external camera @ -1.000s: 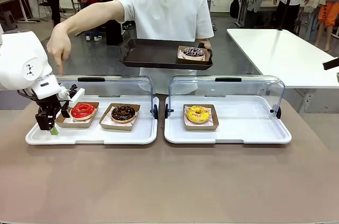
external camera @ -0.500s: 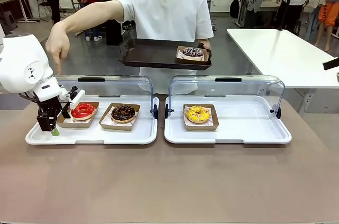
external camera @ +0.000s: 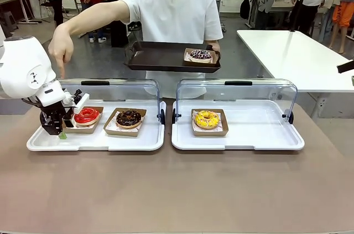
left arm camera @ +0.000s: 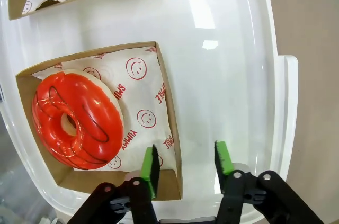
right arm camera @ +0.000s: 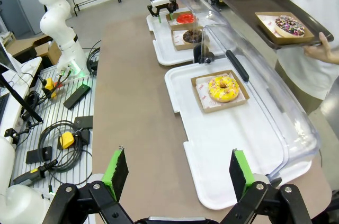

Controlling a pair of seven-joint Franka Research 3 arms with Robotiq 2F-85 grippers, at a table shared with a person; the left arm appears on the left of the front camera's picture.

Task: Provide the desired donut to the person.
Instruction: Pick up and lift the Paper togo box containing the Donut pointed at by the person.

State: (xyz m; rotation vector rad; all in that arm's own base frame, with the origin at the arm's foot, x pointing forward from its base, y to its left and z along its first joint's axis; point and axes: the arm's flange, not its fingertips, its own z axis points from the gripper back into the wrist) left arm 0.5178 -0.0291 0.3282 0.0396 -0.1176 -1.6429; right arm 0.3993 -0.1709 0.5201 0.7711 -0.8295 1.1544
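The left hand [left arm camera: 186, 161] is drawing its pads in from wide open, straddling but not yet pinching the wall of the cardboard box [left arm camera: 85, 179] holding the red donut [left arm camera: 77, 118], which is lying on the white tray [left arm camera: 228, 75] beneath the person's pointing hand [external camera: 61, 51], so pickup is starting.

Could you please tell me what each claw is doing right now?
Left claw: closing, straddling the wall of the red donut box.
Right claw: open, empty.
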